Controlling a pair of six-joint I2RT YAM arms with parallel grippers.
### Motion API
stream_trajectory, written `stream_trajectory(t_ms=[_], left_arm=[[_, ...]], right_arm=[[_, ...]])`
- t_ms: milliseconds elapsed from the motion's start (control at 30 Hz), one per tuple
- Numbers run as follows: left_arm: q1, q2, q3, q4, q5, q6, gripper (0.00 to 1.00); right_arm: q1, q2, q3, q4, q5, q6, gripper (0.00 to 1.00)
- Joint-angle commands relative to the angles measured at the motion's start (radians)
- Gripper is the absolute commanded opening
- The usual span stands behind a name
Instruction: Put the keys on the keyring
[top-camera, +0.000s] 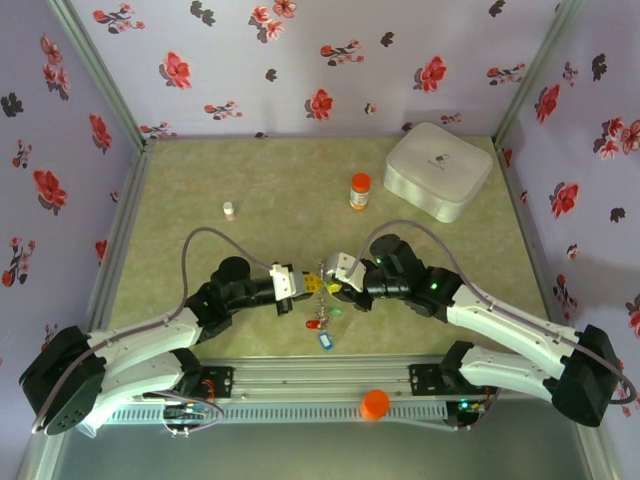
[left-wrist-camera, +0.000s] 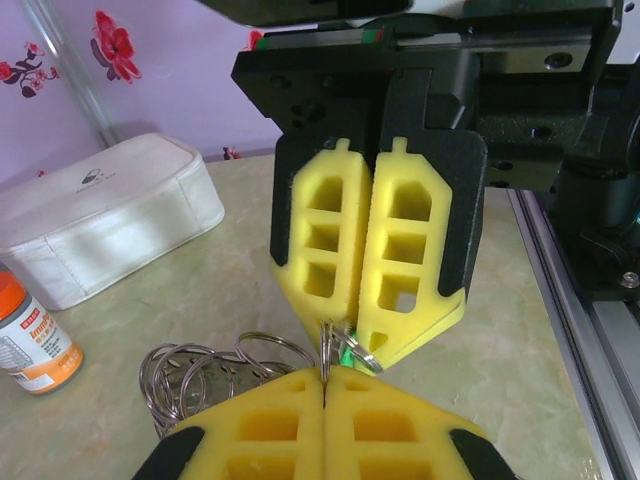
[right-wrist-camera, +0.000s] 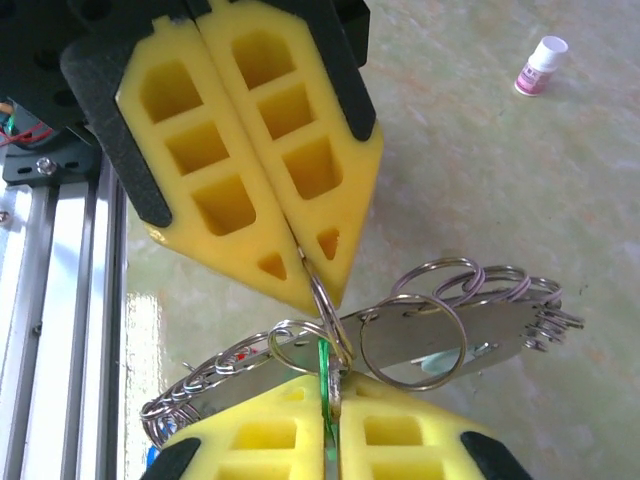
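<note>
The keyring (right-wrist-camera: 480, 335) hung over the centre of the table between the two grippers. In the right wrist view it looked like a flat metal band seen nearly edge-on, strung with many small split rings. In the top view a red-tagged key (top-camera: 313, 323), a green-tagged key (top-camera: 335, 312) and a blue-tagged key (top-camera: 324, 341) clustered at 6 o'clock of the meeting point. I could not tell whether each hung from the band or merely lay beneath it. No loose keys showed elsewhere on the mat, so I judged the task well along. The green-tagged key looked like the piece in hand, and its threading was not yet clearly finished.

The left gripper (right-wrist-camera: 300, 255) had its yellow pads pressed together, pinching one split ring (right-wrist-camera: 318, 292) at the very tips. The right gripper (left-wrist-camera: 368, 300) was likewise pressed together, with a sliver of the green tag and a ring caught between its pads.

Both arms folded in from their bases at the near edge. The forearms converged on the centre, the left claw aiming toward 3 o'clock and the right toward 9 o'clock. They met almost tip to tip, well above the mat.

An orange-capped bottle (top-camera: 360, 190) stood at 12 o'clock of the grippers, well apart. A white lidded case (top-camera: 438, 170) lay at 1 o'clock, and a small white vial (top-camera: 228, 209) stood at 10 o'clock.
</note>
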Motion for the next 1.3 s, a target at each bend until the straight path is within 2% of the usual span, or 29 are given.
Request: stream_trajectory(t_ms=[0,233,700,900,1267], left_arm=[[-0.002,-0.02,-0.01,0.097,-0.008,-0.034,0.0],[-0.002,-0.018,-0.022,0.162,-0.006,-0.05,0.0],[-0.001,0.033,-0.034,0.289,0.015,-0.091,0.0],[-0.003,0.031,-0.042,0.277,0.01,-0.078,0.0],[-0.002,0.003,-0.029,0.144,-0.01,-0.021,0.0]], right_arm=[[-0.006,0.003,0.029,-0.055,0.012,-0.036,0.05],[-0.006,0.031,0.045,-0.095,0.032,-0.046,0.04],[-0.004,0.109,0.056,-0.041,-0.013,-0.03,0.02],[-0.009,0.075,0.058,-0.027,0.038,-0.018,0.0],[-0.021,-0.054,0.051,-0.076,0.114,-0.02,0.0]])
